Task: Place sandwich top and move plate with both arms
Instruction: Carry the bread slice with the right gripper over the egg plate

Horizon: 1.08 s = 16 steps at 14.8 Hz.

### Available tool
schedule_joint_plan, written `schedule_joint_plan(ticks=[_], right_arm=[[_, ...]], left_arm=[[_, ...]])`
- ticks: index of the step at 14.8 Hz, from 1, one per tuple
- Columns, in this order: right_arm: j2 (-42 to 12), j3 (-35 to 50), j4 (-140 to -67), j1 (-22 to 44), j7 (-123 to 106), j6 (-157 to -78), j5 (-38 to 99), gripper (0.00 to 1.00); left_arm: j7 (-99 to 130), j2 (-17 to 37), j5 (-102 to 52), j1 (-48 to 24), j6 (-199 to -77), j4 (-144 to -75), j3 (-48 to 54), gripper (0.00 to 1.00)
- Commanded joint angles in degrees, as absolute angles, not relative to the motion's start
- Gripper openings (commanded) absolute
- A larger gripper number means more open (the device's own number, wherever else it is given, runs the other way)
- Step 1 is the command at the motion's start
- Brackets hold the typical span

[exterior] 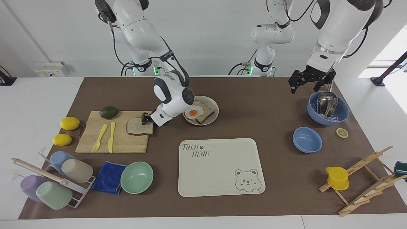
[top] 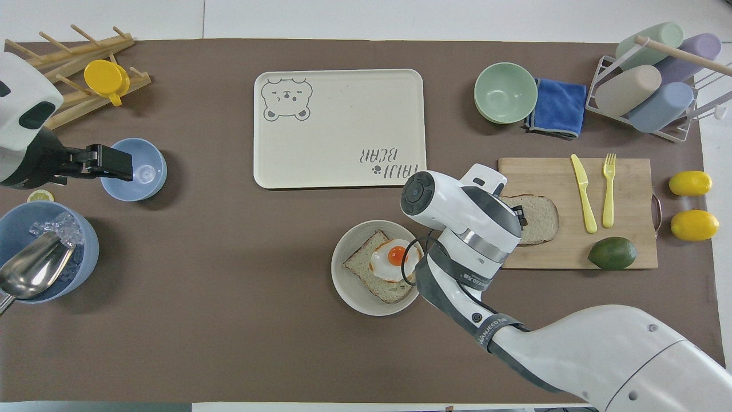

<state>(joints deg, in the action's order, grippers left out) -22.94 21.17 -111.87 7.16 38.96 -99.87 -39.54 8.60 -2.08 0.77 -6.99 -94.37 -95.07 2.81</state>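
One black tip, that of the right gripper [exterior: 147, 118], is set down on the edge of the sandwich top [exterior: 137, 126], on the side toward the plate [exterior: 216, 107]; whether that tip is clamped on the bread or only touching it cannot be told. From there the white wrist is seen rising over the gap between the slice and the plate, and the right arm is carried back to its base at the right arm's end of the table. The sandwich top is laid flat on the cutting board [top: 572, 252], at the board's 9 o'clock edge in the overhead view, about 2 o'clock from the plate. On the plate a toast slice [top: 360, 264] with a fried egg [top: 392, 258] is carried. On the board a yellow knife [top: 583, 193] and fork [top: 608, 189] are placed at 2 o'clock from the sandwich top, and an avocado [top: 612, 253] at 4 o'clock. The bear-printed tray [top: 343, 91] is found at 11 o'clock from the plate in the same view. The fingers [exterior: 293, 86] of the left gripper [exterior: 305, 86] are spread apart with nothing between them; it is held in the air beside the large blue bowl [exterior: 343, 111] with its metal scoop [exterior: 326, 103], while the left arm waits.
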Motion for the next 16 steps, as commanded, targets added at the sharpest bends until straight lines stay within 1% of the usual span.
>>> schedule_joint_plan(ticks=[1, 3, 5, 7, 10, 14, 16], right_arm=[[-22.15, 21.8, -112.68, 7.38, 39.11, -99.06, -40.61, 0.24], [-22.93, 21.88, -109.44, 7.38, 38.85, -97.22, -40.43, 0.0], [-23.99, 22.06, -105.4, 7.56, 36.84, -93.8, -39.9, 0.0], [-24.34, 22.24, -101.88, 9.83, 35.43, -90.72, -39.64, 0.0], [-24.26, 23.29, -97.57, 14.05, 35.24, -88.07, -35.17, 0.0], [-24.26, 23.47, -96.59, 21.51, 36.64, -88.33, -31.83, 0.0], [-24.26, 23.73, -96.5, 23.02, 38.92, -88.85, -29.02, 0.0]], left_arm=[[8.09, -2.9, 1.23, -6.42, -93.87, -95.98, 3.08, 1.0], [8.09, -2.9, 1.23, -6.42, -93.87, -95.98, 3.08, 1.0], [8.09, -2.9, 1.32, -6.42, -93.87, -95.98, 3.08, 1.0], [8.09, -2.9, 1.23, -6.42, -93.87, -95.98, 3.08, 1.0], [8.09, -2.9, 1.23, -6.42, -93.87, -95.98, 3.08, 1.0], [8.09, -2.9, 1.32, -6.42, -93.87, -95.98, 3.08, 1.0], [8.09, -2.9, 1.23, -6.42, -93.87, -95.98, 3.08, 1.0]])
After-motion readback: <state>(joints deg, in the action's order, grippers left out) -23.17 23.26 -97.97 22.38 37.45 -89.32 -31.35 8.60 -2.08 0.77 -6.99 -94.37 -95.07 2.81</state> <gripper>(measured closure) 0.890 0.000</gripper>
